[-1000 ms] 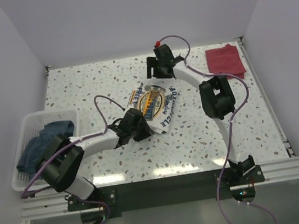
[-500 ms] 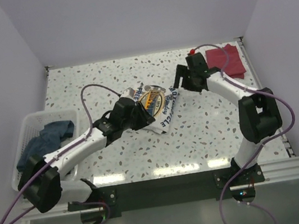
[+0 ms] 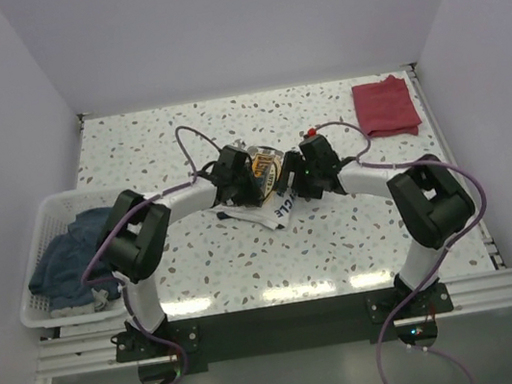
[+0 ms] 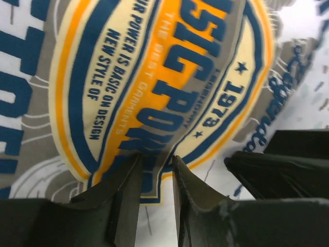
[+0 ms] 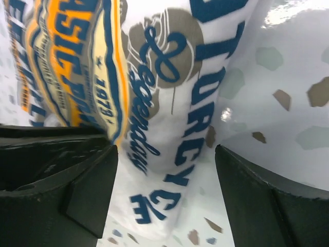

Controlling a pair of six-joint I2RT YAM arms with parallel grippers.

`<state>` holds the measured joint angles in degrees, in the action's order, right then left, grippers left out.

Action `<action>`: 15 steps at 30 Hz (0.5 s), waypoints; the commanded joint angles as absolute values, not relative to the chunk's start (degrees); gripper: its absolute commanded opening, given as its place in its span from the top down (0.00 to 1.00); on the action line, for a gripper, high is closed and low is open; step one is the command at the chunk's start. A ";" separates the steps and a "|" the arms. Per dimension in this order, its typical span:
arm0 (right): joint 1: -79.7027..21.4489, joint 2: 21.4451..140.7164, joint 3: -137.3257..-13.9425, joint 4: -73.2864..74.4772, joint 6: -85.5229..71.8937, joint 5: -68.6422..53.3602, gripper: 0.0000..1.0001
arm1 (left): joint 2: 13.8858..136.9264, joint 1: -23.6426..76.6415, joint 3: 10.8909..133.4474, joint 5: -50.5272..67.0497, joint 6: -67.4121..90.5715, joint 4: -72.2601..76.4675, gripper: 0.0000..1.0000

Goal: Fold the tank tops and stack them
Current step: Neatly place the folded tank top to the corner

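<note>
The white tank top (image 3: 277, 198) with its blue-yellow print lies bunched at the table's middle. My left gripper (image 3: 243, 180) is on its left side. In the left wrist view the gripper (image 4: 157, 157) is nearly shut and pinches a crease of the printed cloth (image 4: 154, 67). My right gripper (image 3: 306, 174) is at the top's right edge. In the right wrist view it (image 5: 167, 152) is open wide and straddles the white cloth (image 5: 169, 128) just above the table. The dark red tank top (image 3: 386, 105) lies folded flat at the back right, away from both grippers.
A white basket (image 3: 35, 248) holding blue cloth (image 3: 69, 256) stands at the table's left edge. Purple cables loop from both arms above the table. The table wall runs close behind the red top.
Both grippers have closed in on the white top from either side. The left moved up onto the print and the right came forward from the white top's back edge. The top is more bunched.
</note>
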<state>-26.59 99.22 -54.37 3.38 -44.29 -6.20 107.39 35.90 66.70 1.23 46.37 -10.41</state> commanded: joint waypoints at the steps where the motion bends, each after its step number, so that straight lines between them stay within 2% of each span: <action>1: -27.51 101.51 -52.56 -3.34 -49.74 -2.56 0.20 | 109.16 34.63 70.04 2.46 44.21 -9.31 0.66; 6: -27.95 103.01 -49.31 -4.91 -52.82 4.55 0.23 | 110.74 34.63 69.96 2.99 43.95 -10.55 0.66; 12: -27.95 107.40 -49.66 -6.50 -54.23 7.64 0.26 | 110.39 34.63 67.15 5.18 44.56 -9.49 0.67; 15: -27.95 109.86 -51.85 -5.90 -53.53 7.82 0.32 | 109.69 34.80 65.92 5.97 44.82 -8.70 0.67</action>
<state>-27.97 104.03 -52.29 -12.60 -53.60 3.33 110.13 34.68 67.77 3.86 45.41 -8.95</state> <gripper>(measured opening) 0.697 0.334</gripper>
